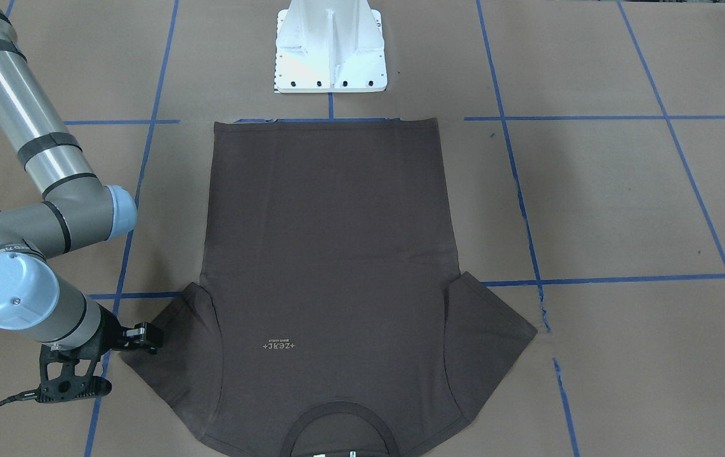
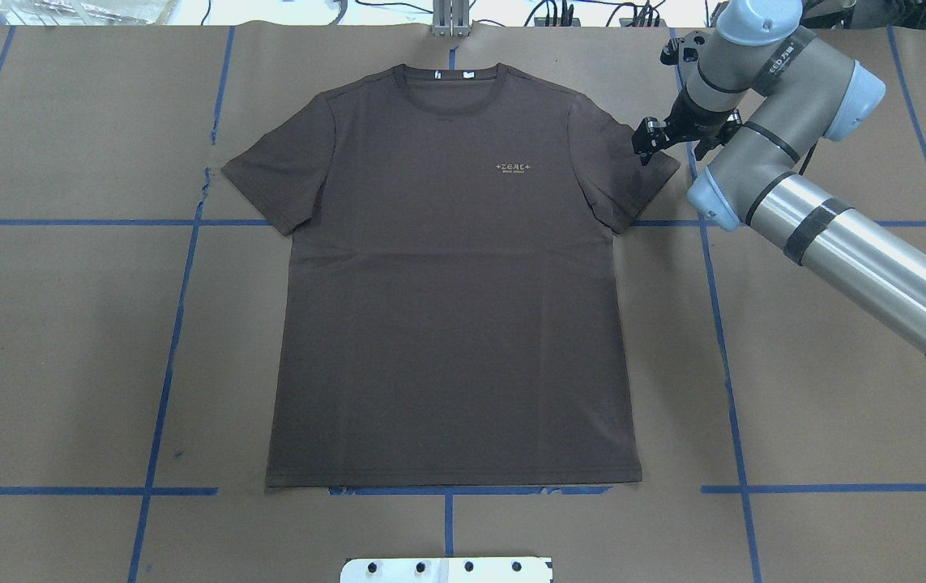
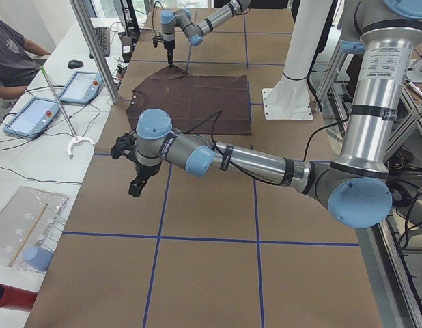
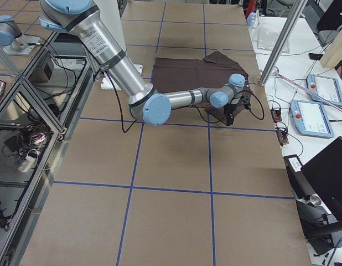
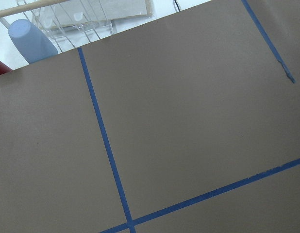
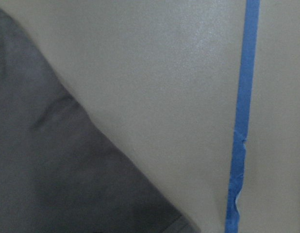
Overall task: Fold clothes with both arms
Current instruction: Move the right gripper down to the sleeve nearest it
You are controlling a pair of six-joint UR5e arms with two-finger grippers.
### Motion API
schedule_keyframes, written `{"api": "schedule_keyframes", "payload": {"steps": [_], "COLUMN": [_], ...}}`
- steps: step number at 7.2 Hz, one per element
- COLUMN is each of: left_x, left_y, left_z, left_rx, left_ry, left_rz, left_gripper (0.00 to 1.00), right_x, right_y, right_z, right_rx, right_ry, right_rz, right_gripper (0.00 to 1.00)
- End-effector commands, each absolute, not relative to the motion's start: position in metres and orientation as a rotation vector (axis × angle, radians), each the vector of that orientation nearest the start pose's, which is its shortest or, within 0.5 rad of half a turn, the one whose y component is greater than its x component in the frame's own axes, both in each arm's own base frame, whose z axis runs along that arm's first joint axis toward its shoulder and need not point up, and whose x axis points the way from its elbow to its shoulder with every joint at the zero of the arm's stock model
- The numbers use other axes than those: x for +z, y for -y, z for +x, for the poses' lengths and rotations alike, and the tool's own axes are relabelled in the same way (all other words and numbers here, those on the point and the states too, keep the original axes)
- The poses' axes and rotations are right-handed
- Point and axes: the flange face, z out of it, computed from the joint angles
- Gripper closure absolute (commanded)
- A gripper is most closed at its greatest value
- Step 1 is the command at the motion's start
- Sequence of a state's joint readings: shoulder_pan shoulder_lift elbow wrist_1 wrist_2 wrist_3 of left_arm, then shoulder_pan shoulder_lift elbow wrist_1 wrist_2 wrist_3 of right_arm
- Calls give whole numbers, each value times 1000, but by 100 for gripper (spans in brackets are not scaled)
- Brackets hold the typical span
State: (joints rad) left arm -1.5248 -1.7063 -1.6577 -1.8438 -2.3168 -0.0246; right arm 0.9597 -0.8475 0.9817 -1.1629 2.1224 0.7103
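Where the table (image 2: 835,364) was looked down on from overhead, the dark brown T-shirt (image 2: 454,283) was seen laid flat and chest up in the middle of the brown paper. Its collar was turned away from the white pedestal plate (image 2: 446,569) and its hem lay near it. The right gripper (image 2: 677,144) was held at the outer edge of the sleeve (image 2: 620,174) on the robot's right. Its two black fingers appeared spread apart and nothing was seen clamped between them. Whether the cloth was touched could not be told.

In the front-facing view, one black finger was shown at the tip of that sleeve, while the other was hidden under the right arm (image 1: 39,146). The pale logo (image 1: 278,346) was seen upside down on the chest.

From the exterior left view, the left gripper (image 3: 136,186) was seen pointed down over bare paper on the left arm (image 3: 252,160), well apart from the T-shirt. How far it was opened could not be told.

In the exterior right view, the right gripper was pointed straight down at the sleeve's corner.

In the left wrist view, only paper crossed by blue tape lines (image 5: 104,141) was shown, with a pale blue cup (image 5: 31,41) beyond the paper's edge.

In the right wrist view, the blurred sleeve edge was seen at lower left, with bare paper beside it and one tape strip on the right.
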Motion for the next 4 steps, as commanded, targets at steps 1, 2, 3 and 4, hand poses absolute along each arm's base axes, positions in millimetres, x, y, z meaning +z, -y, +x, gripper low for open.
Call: {"api": "schedule_keyframes", "payload": {"steps": [1,2,3,4], "left_x": [513,512,510,509], "left_y": [565,566,567,568], "left_z": [-40,-40,-40,-40], "left_rx": [205,206,208,208], "left_ry": [-746,-746,-746,-745], "left_rz": [448,449,454,455], "left_gripper": [0,0,0,0], "right_x": [454,455,454,454], "right_y": [701,701,701,701], "right_z": [-393,-393,-393,-394], "right_rx": [-53,-53,-53,-54], "right_ry": [742,742,743,742], "right_rz": [79,77,78,77], "right_gripper": [35,52,61,71]}}
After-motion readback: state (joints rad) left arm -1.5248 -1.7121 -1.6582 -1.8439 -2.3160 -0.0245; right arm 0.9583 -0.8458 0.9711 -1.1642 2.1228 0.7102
